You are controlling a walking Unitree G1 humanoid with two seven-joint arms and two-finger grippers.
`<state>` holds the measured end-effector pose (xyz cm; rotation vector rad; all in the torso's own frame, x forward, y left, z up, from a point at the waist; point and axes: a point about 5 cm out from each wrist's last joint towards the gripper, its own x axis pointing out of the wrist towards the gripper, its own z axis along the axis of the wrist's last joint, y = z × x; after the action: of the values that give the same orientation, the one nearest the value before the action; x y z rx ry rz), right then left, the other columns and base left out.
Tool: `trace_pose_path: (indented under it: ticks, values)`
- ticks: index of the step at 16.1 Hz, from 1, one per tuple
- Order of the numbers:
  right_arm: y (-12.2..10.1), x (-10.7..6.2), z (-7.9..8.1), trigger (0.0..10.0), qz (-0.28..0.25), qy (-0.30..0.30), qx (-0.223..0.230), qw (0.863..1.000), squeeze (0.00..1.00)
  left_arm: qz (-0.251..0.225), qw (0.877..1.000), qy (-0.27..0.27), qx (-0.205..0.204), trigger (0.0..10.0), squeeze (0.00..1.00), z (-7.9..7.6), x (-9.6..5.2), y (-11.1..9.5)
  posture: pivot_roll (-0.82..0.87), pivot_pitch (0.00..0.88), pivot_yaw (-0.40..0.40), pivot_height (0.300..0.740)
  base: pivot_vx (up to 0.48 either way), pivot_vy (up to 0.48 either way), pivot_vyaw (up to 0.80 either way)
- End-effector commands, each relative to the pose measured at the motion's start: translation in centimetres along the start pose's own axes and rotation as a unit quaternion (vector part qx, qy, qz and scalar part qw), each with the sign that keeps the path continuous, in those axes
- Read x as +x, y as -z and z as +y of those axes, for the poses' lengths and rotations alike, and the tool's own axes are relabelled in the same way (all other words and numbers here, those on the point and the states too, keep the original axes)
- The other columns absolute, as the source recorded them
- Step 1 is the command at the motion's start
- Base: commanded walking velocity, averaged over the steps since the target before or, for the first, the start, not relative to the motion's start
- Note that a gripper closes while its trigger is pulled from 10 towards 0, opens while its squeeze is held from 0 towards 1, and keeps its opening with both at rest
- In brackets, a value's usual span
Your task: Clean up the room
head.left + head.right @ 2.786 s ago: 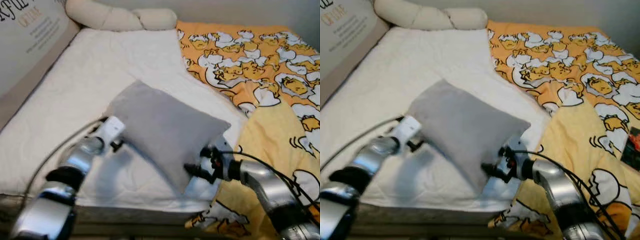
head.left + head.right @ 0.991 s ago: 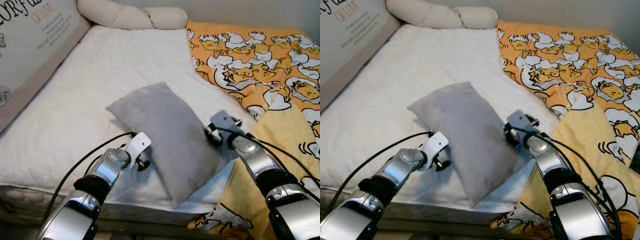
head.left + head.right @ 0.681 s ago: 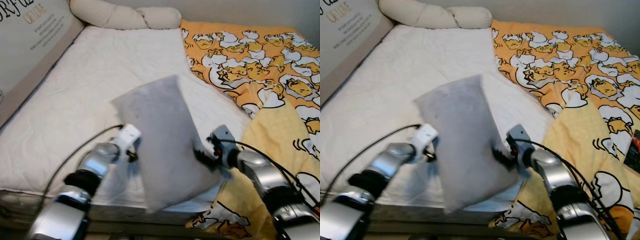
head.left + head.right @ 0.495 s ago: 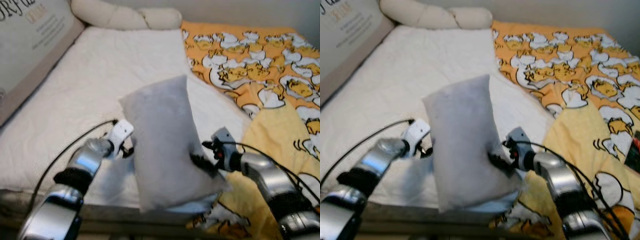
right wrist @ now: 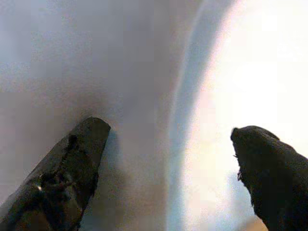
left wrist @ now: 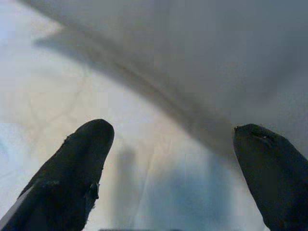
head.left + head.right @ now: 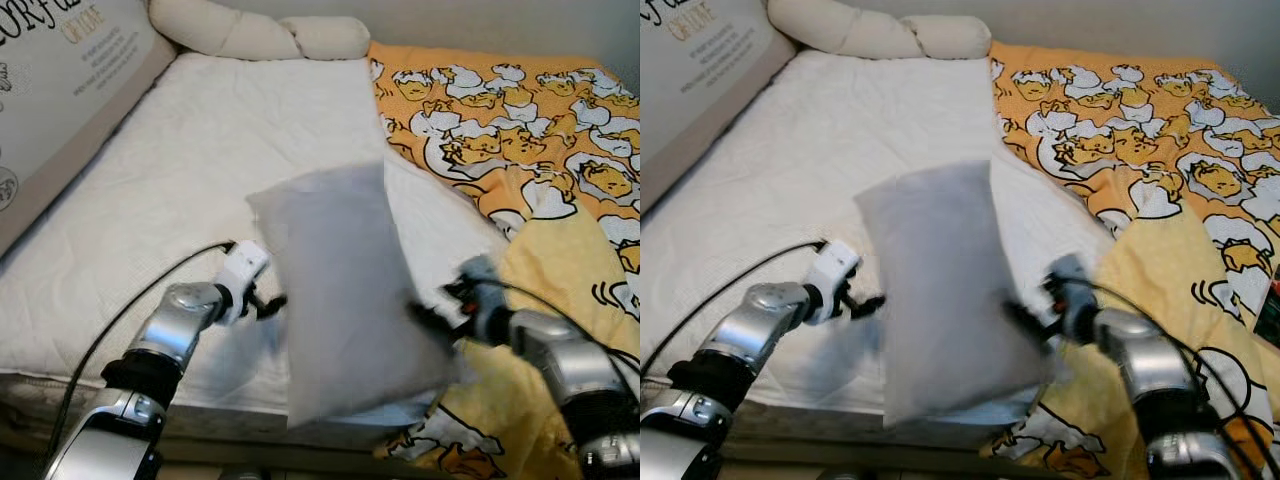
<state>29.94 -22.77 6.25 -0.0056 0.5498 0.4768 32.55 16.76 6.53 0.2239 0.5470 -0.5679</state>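
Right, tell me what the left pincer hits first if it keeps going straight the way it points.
Most likely the grey pillow. The left pincer is open and points at the pillow's side, with the white mattress below. The gap looks small, though motion blur makes depth uncertain.

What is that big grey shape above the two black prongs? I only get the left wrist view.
Observer: It is a grey pillow, standing on end near the front edge of a white mattress. It looks blurred.
Operator: Is anything on its far side?
Observer: Yes, the right gripper is against the opposite side, fingers apart, one of them on the fabric.
Operator: And my prongs, are they holding it?
Observer: From the head camera, the left gripper sits open just beside the pillow's edge, not closed on it.
Operator: What else is on the bed?
Observer: An orange duvet with a cartoon print covers the robot's right half.
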Motion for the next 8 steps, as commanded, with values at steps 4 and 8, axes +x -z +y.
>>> trace_pose_path:
  ticks: [4,8]
  values:
    - [-1.2,0.5,-1.4,10.0,-0.089,0.048,0.096,0.99,1.0,-0.103,0.965,-0.017,-0.24,10.0,1.0,0.4,0.3,0.8,0.02,0.0,-0.003,0.74,0.0,0.0,0.0]
    - [-1.5,1.9,-0.9,10.0,-0.14,0.046,0.219,0.965,1.0,-0.161,0.904,0.011,-0.396,10.0,1.0,0.0,0.9,1.0,0.03,0.0,-0.002,0.74,0.0,0.0,0.0]
